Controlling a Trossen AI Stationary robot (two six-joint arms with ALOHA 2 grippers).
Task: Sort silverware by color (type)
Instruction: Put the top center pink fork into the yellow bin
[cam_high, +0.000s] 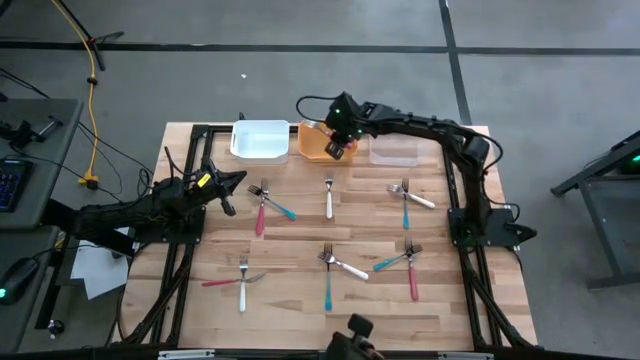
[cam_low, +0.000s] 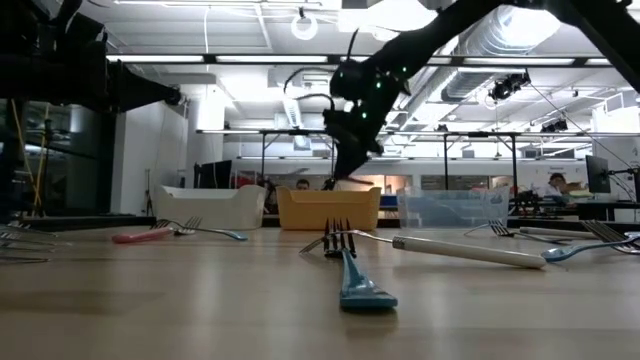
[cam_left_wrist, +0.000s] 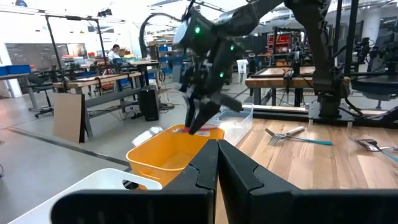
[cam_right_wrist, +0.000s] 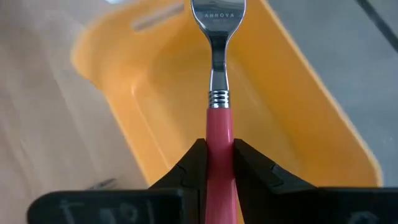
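Right gripper (cam_right_wrist: 217, 163) is pinching a red-handled fork (cam_right_wrist: 219, 118) by its handle, tines pointing out over the orange bin (cam_right_wrist: 311, 137) just below. Its arm is reaching long across the far table edge. Beside that bin are sitting the white bin (cam_high: 260, 140) and clear bin (cam_high: 394, 151). Nearer, loose forks (cam_high: 328, 197) are lying scattered on the wooden table (cam_high: 300, 260). Left gripper (cam_high: 228, 207) is waiting, pressed together.

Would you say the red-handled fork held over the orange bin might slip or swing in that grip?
Probably stiff: red-handled fork stays straight. The right gripper pinches only its slim, smooth handle, so it could pivot or slide. It likely drops cleanly into the orange bin.
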